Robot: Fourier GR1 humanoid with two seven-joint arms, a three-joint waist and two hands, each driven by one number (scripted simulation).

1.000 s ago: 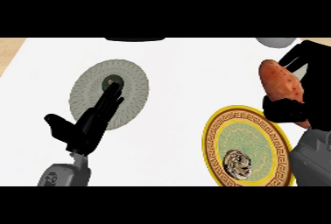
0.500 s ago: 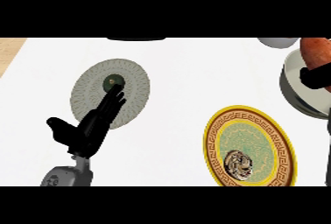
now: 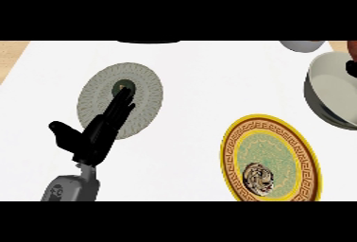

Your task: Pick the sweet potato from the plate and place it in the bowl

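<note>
On the white tabletop [image 3: 195,71] the left hand [image 3: 97,134] rests at the lower left, fingers straight and reaching over a grey patterned plate [image 3: 143,101]. At the lower right lies a gold-rimmed plate [image 3: 233,151] with a green centre. The pale bowl [image 3: 327,90] sits at the right edge, tilted toward the view. A sliver of the orange-brown sweet potato [image 3: 351,46] shows just above it, with a dark bit of the right hand [image 3: 351,69] beside it, mostly cut off by the edge.

- No words, labels, brands or numbers can be read anywhere.
- The yellow-rimmed plate [image 3: 270,160] at four o'clock has a key-pattern border and a brown-and-cream item lying on it, with no lettering.
</note>
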